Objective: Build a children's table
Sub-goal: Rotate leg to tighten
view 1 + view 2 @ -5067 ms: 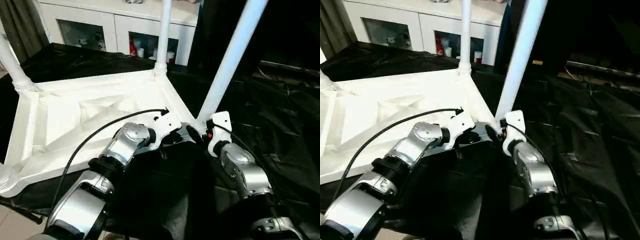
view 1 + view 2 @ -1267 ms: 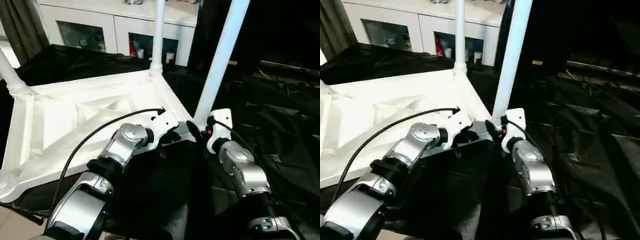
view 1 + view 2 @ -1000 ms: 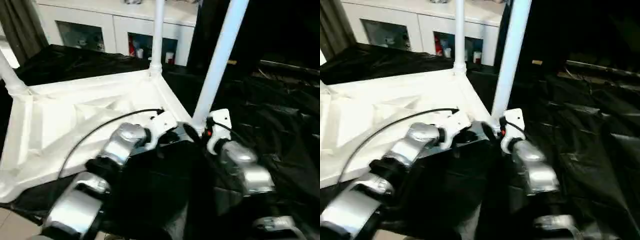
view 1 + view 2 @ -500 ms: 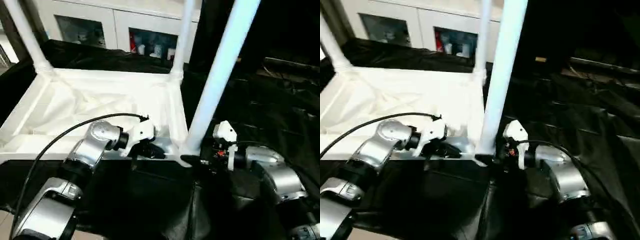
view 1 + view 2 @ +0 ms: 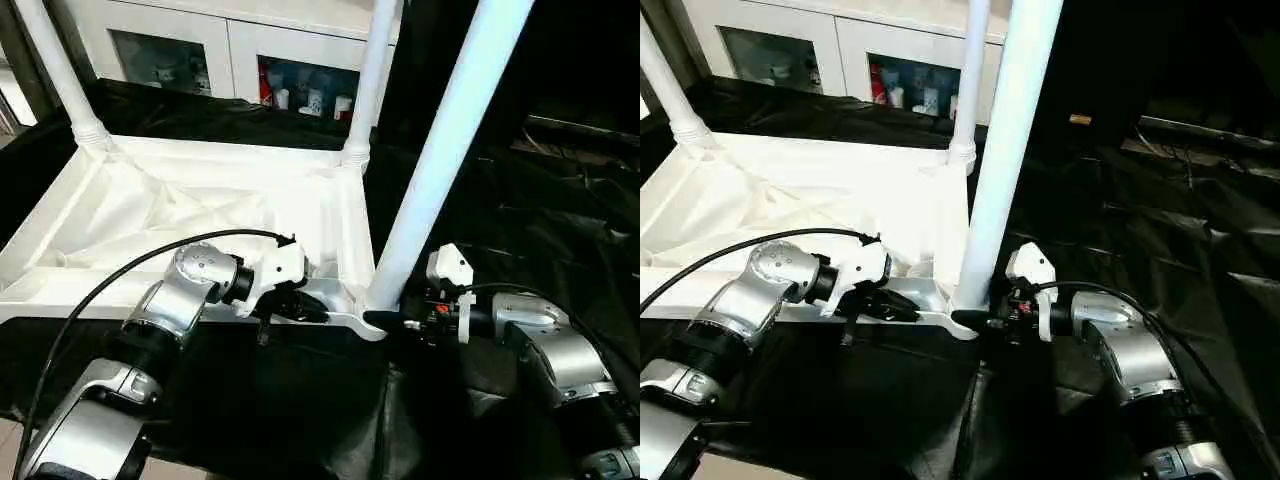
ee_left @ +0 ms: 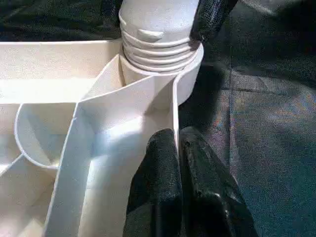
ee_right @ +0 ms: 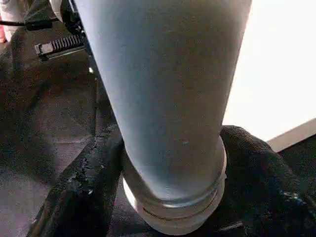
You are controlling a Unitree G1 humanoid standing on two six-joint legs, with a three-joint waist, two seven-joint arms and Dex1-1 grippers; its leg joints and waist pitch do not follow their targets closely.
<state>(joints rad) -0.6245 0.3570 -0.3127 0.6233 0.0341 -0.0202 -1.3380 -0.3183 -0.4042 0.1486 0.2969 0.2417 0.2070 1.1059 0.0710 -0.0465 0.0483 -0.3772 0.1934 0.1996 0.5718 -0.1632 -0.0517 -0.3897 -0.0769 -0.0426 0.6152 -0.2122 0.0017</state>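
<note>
Left eye view puts the upturned top across the left and centre of the frame, ribs up, on a black sheet. Two legs stand in its far corners, one at upper left and one at upper centre. A third leg rises from the near right corner, just right of centre, leaning a little toward the upper right.

The left gripper is pinched tight on the top's thin edge wall close to that corner socket, steadying the top. The right gripper is closed around the third leg at its collar, one finger on each side, touching the tube just above the socket.

My judgement is that this leg is being seated, and the ribbed collar showing above the socket rim in the left wrist view suggests it is not fully home. To do it well, the leg should first be brought square to the top, then pressed or turned straight along its own axis while the left gripper resists any lift or slide of the corner. A push given while the leg leans would likely jam the collar or skid the top on the slick sheet. Whether the joint is threaded I cannot tell.
</note>
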